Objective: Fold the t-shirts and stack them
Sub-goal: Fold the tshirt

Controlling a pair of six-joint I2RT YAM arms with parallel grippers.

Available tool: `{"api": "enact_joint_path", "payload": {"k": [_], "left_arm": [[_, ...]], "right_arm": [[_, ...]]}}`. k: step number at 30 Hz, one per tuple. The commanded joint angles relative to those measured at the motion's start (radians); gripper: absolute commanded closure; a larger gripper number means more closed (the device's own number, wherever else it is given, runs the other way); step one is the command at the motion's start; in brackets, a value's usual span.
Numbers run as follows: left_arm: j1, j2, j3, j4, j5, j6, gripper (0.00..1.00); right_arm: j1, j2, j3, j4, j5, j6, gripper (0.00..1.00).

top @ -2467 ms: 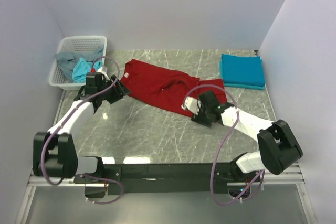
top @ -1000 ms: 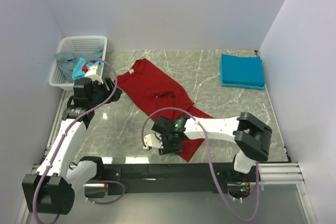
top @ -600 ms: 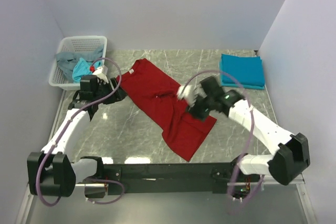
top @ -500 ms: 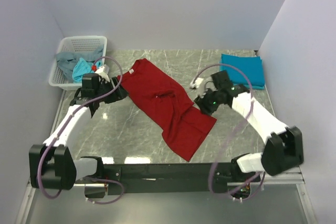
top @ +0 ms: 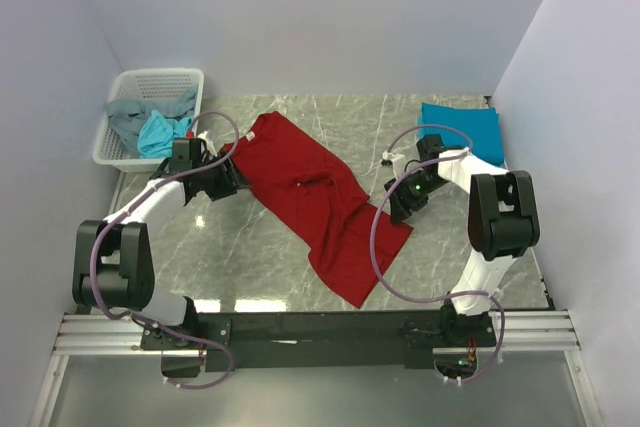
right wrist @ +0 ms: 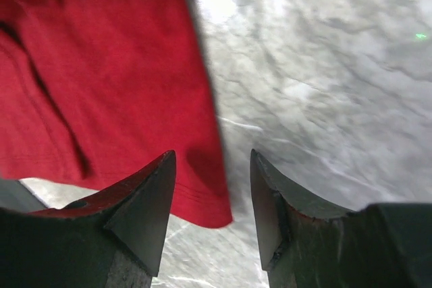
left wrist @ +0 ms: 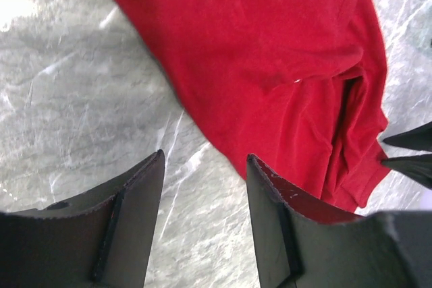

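Observation:
A dark red t-shirt [top: 315,192] lies spread diagonally on the marble table, running from back left to front middle. It fills the top of the left wrist view [left wrist: 270,52] and the left of the right wrist view [right wrist: 101,79]. My left gripper [top: 228,179] is open and empty beside the shirt's left edge [left wrist: 204,160]. My right gripper [top: 398,205] is open and empty above the shirt's right corner [right wrist: 212,160]. A folded teal-blue t-shirt [top: 460,134] lies at the back right. Grey and light turquoise t-shirts [top: 150,125] lie crumpled in the basket.
A white mesh basket [top: 128,152] stands at the back left corner. White walls close in the left, back and right sides. Bare marble table [top: 250,257] shows at the front left.
The right arm dragged the red shirt's lower part toward the front, let it go and drew back to the shirt's right side. The left gripper stayed by the shirt's left edge.

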Motion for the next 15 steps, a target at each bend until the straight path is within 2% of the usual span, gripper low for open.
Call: {"api": "enact_joint_path", "payload": {"k": [1, 2, 5, 6, 8, 9, 12, 15], "left_arm": [[0.003, 0.002, 0.052, 0.038, 0.017, -0.015, 0.43], [0.003, 0.006, 0.052, 0.040, 0.019, -0.015, 0.43], [0.003, 0.019, 0.056, 0.043, 0.026, -0.016, 0.43], [0.004, 0.023, 0.058, 0.041, 0.025, -0.016, 0.43], [0.003, 0.020, 0.058, 0.040, 0.023, -0.016, 0.43], [0.003, 0.019, 0.056, 0.038, 0.020, -0.016, 0.43], [0.004, 0.029, 0.062, 0.029, 0.006, -0.016, 0.43], [0.004, 0.061, 0.075, 0.033, 0.002, -0.030, 0.43]], "right_arm": [[0.003, 0.019, 0.014, -0.047, -0.063, -0.007, 0.45], [0.004, 0.027, 0.010, -0.048, -0.060, -0.004, 0.46], [0.006, 0.051, 0.010, -0.054, -0.034, -0.001, 0.55], [0.007, 0.057, 0.010, -0.057, -0.027, 0.001, 0.64], [0.006, 0.063, 0.007, -0.086, -0.010, -0.014, 0.73], [0.006, 0.059, 0.004, -0.096, -0.002, -0.024, 0.83], [0.000, 0.002, -0.047, -0.133, 0.068, -0.054, 0.98], [-0.013, -0.090, -0.136, -0.162, 0.150, -0.091, 1.00]]}}
